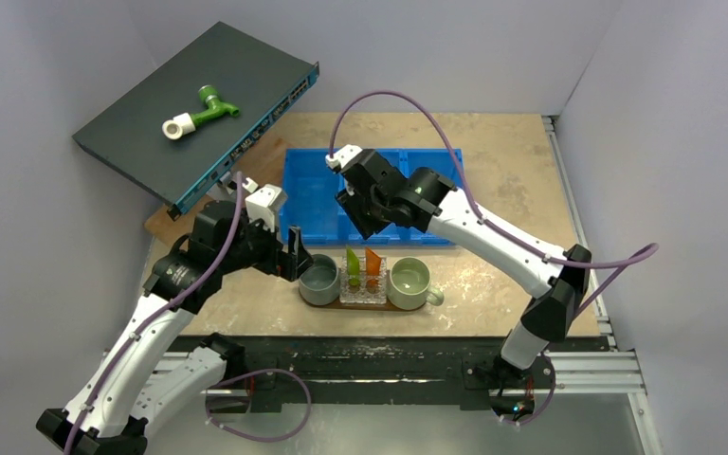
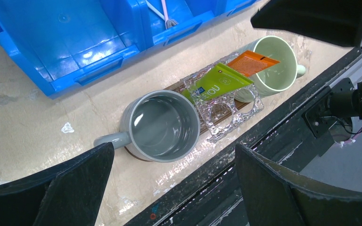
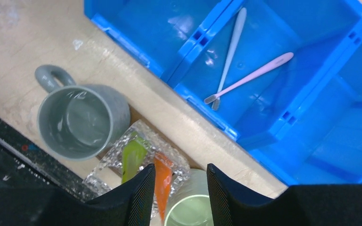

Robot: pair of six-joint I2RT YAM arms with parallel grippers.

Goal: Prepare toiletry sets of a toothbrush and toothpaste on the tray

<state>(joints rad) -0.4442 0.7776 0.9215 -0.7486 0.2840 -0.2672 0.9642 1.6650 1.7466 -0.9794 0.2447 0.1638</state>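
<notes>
While both sets of jaws hang open and empty, left gripper (image 1: 296,254) by the grey mug (image 2: 162,125), right gripper (image 3: 181,174) over the blue bin (image 3: 311,117), pale toothbrush (image 3: 231,52) and pink toothbrush (image 3: 254,75) lie in its middle compartment; lime-green tube (image 3: 133,157) and orange tube (image 3: 162,179) stand on the tray (image 3: 134,115).

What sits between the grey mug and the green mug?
A clear holder carrying the lime-green tube and orange tube, plain in the top view.

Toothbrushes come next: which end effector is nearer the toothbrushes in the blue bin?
Right. The right end effector hangs over the blue bin, toothbrushes just ahead; the left end effector is outside it, beside the grey mug.
</notes>
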